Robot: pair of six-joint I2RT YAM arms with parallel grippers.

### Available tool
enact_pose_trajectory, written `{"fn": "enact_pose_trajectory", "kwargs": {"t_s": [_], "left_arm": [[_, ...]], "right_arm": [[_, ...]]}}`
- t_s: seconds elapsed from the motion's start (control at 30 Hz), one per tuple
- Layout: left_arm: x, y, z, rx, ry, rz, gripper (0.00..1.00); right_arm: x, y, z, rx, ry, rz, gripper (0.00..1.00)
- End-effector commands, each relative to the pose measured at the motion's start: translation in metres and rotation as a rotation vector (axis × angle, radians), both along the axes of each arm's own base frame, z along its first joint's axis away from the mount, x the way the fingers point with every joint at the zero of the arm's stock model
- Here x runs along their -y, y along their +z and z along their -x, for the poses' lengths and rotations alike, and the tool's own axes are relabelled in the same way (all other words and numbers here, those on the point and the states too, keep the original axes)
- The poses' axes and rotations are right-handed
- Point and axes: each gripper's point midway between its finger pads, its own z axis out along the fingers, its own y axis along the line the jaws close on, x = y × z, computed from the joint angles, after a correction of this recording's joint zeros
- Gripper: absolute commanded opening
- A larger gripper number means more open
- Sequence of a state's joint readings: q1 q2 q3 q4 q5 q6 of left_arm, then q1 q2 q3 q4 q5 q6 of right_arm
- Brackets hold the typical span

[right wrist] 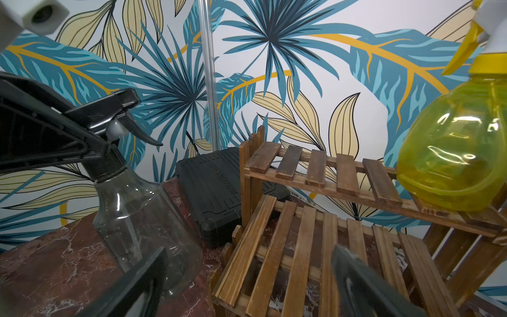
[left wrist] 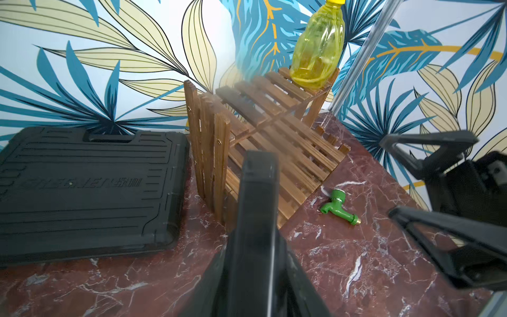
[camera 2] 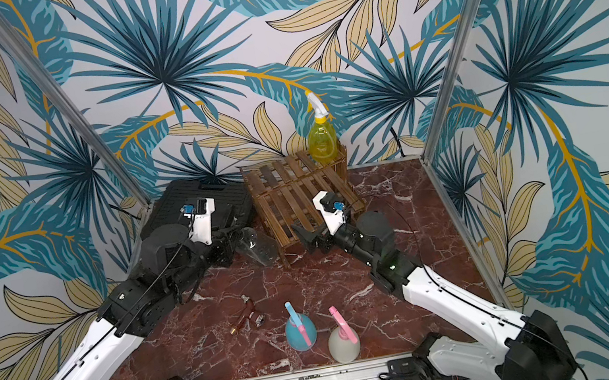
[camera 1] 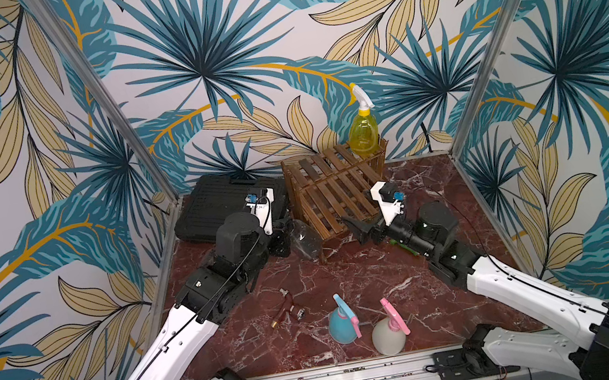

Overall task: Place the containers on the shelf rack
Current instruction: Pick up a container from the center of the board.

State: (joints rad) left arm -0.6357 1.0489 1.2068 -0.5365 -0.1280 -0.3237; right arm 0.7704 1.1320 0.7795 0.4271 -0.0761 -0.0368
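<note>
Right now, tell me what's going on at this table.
The robot is putting spray bottles on the wooden shelf rack. The yellow spray bottle already stands on the top step. The left gripper is shut on the neck of the smoky grey spray bottle, beside the rack's front corner. The right gripper is open and empty in front of the lower step. The light blue bottle and the white bottle wait upright near the front edge.

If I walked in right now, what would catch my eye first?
Probably the yellow spray bottle standing alone on the upper step of the wooden rack at the back. Next, the left gripper holding a smoky grey bottle by its neck beside the rack.
</note>
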Motion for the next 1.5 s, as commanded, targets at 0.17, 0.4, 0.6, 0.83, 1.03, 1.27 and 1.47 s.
{"fn": "enact_pose_trajectory", "kwargs": {"t_s": [0.17, 0.4, 0.6, 0.83, 1.03, 1.27, 1.47], "left_arm": [[0.01, 0.032, -0.007, 0.042, 0.028, 0.176, 0.37], [0.015, 0.034, -0.009, 0.043, 0.015, 0.184, 0.37], [0.017, 0.036, -0.011, 0.046, 0.015, 0.198, 0.38], [0.016, 0.037, -0.013, 0.062, 0.026, 0.19, 0.38], [0.014, 0.034, -0.014, 0.063, 0.034, 0.183, 0.38], [0.013, 0.03, -0.015, 0.067, 0.038, 0.167, 0.36], [0.013, 0.026, -0.015, 0.071, 0.035, 0.158, 0.36]], "right_arm": [[-0.047, -0.005, -0.003, 0.09, -0.053, 0.109, 0.99], [-0.073, -0.02, 0.006, 0.123, -0.031, 0.194, 0.99], [-0.091, -0.026, 0.009, 0.155, -0.024, 0.254, 0.99], [-0.106, -0.03, 0.02, 0.172, 0.017, 0.254, 0.99], [-0.109, -0.036, 0.027, 0.14, 0.034, 0.23, 0.99], [-0.11, -0.038, 0.031, 0.106, 0.05, 0.181, 0.99], [-0.097, -0.037, 0.021, 0.077, -0.041, 0.164, 0.99]]}}
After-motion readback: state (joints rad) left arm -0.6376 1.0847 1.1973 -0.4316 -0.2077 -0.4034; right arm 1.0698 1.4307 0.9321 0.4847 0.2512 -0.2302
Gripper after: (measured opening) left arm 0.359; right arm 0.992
